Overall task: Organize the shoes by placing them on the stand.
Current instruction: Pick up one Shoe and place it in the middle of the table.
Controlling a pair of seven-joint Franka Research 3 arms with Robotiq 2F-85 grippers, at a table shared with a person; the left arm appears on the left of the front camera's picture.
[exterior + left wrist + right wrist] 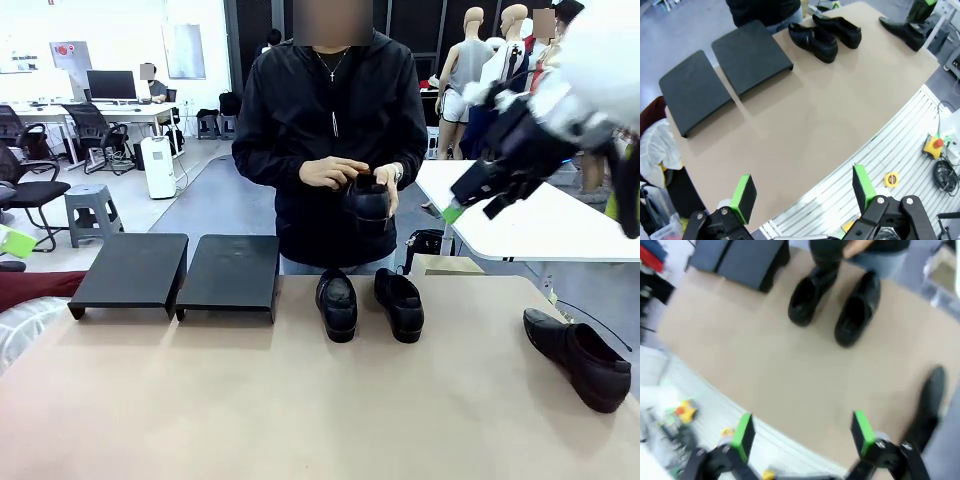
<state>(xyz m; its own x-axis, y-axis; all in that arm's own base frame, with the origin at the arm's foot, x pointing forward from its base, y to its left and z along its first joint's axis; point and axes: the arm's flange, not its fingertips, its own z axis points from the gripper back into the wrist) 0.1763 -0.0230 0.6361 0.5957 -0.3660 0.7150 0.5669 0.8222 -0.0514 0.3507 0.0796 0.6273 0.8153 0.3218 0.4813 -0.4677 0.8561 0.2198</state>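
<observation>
Front view: the person's hands (345, 175) hold one glossy black leather dress shoe (367, 200) at chest height, partly covered by fingers. Two more shoes (337, 305) stand side by side on the tan tabletop (300, 410), just right of two bare matte-black sloped platforms (230, 272). The fourth shoe (578, 358) lies well apart, far right. The right gripper (478, 200) is raised and blurred, its spread unclear.

Left wrist view: the left gripper (802, 192) is wide open and empty. The person is cut off at the top.

Right wrist view: blur-smeared. The right gripper (802, 432) has its jaws wide, nothing between. The fourth shoe (927, 405) lies at the right, by the gripper's finger.
</observation>
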